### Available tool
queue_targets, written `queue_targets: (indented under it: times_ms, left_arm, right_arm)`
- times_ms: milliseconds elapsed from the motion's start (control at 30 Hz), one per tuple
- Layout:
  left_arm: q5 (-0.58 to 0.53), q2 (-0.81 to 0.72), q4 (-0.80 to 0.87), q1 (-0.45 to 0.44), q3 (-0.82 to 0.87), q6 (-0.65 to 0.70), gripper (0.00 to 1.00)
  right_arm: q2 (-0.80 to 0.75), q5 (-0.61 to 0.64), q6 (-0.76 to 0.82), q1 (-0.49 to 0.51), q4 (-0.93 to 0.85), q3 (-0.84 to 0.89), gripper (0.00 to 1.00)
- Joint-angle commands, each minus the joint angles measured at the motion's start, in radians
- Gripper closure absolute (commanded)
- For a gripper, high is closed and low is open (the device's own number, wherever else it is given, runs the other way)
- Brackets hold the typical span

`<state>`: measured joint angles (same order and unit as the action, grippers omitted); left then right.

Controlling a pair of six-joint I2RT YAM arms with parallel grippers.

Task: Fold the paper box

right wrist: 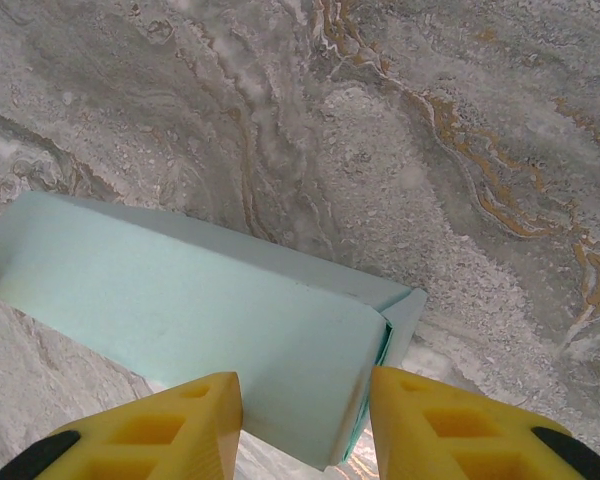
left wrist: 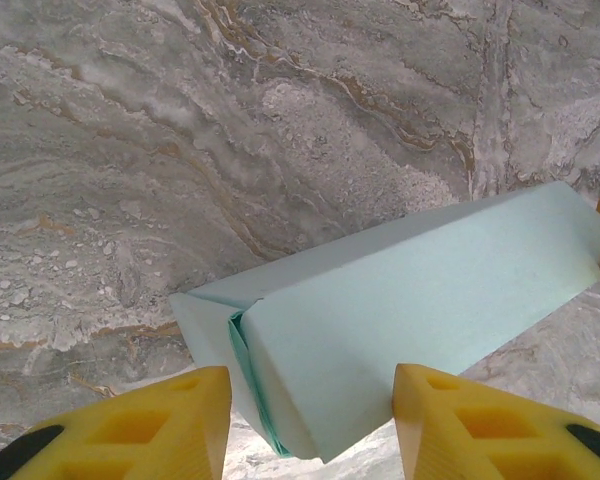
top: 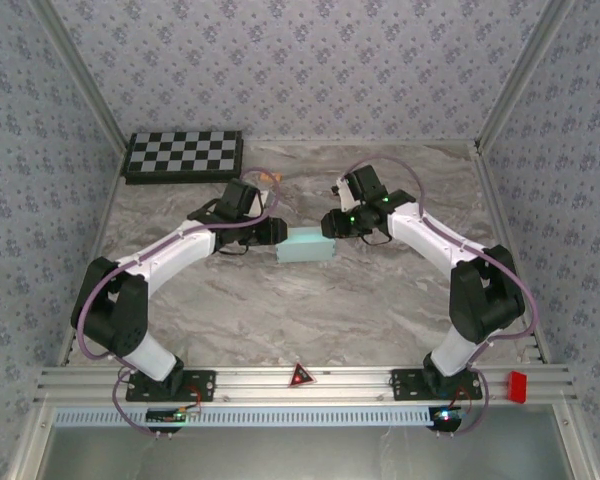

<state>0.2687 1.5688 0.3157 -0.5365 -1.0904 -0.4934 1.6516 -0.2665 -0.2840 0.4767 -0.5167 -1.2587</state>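
Finds the paper box (top: pixel 307 245) at mid-table above the marble tabletop (top: pixel 310 320), folded into a long pale-aqua block, well apart from the checkerboard (top: pixel 184 155) at the far left. Meets its left end with the left gripper (left wrist: pixel 307 372), yellow fingers (left wrist: pixel 170 420) flanking the tucked flap end; meets its right end with the right gripper (right wrist: pixel 305 375), likewise astride. Cannot tell, for either, whether clamped on the card or merely standing apart around it
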Motion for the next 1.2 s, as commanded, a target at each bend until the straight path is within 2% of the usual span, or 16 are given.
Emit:
queue_targets:
  times_ms: [0, 600, 1167]
  left_arm:
    - [0.006, -0.001, 0.040, 0.003, 0.042, -0.008, 0.55]
    - [-0.034, 0.000, 0.046, 0.002, 0.115, -0.011, 0.56]
    - [-0.063, 0.001, 0.062, -0.005, 0.142, 0.001, 0.57]
  right_arm:
    - [0.016, 0.015, -0.011, 0.008, -0.029, 0.028, 0.60]
    - [0.060, 0.109, -0.004, 0.031, -0.065, 0.045, 0.61]
    - [0.114, 0.228, -0.006, 0.049, -0.106, 0.029, 0.67]
